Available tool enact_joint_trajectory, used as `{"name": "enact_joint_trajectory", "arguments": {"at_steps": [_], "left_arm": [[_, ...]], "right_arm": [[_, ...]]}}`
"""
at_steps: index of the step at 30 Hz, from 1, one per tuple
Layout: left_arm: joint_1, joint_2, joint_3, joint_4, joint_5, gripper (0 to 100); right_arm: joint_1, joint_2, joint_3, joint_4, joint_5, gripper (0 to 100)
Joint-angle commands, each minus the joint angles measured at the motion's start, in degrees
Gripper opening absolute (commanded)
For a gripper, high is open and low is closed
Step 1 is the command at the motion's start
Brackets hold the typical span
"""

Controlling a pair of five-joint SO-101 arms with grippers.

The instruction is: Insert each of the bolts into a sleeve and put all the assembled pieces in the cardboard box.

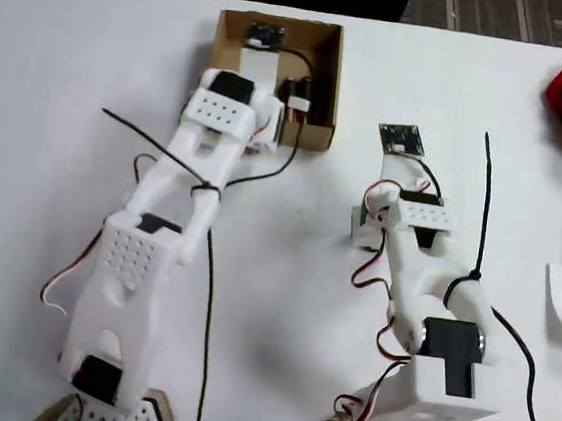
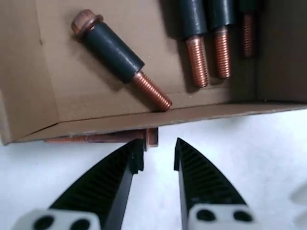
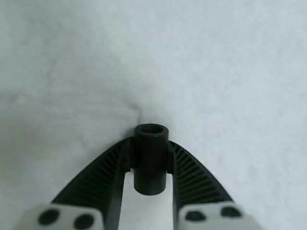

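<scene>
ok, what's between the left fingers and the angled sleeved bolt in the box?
Left wrist view: a bare bolt on the table, then the box's wall.

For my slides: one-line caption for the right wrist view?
Right gripper clamps an empty black sleeve over the white table.

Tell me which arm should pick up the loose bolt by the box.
Left. The left gripper is open right at the bolt lying along the box outer wall. The right gripper is shut on a sleeve over the table, away from the box.
</scene>
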Motion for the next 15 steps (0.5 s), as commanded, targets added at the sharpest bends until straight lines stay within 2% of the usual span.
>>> {"name": "enact_joint_trajectory", "arguments": {"at_steps": [1,6,15], "left_arm": [[-0.8,1.0,-2.5,-1.4,0.2,13],[-2.2,4.7,-2.6,-3.3,0.4,13],[-2.4,5.3,-2.6,-1.8,-0.1,13]], "right_arm": [[0.3,-2.9,-1.7,-0.6,-0.5,2.4],[0.3,-2.9,-1.7,-0.6,-0.5,2.4],[0.3,-2.9,-1.7,-0.7,-0.5,2.4]]}}
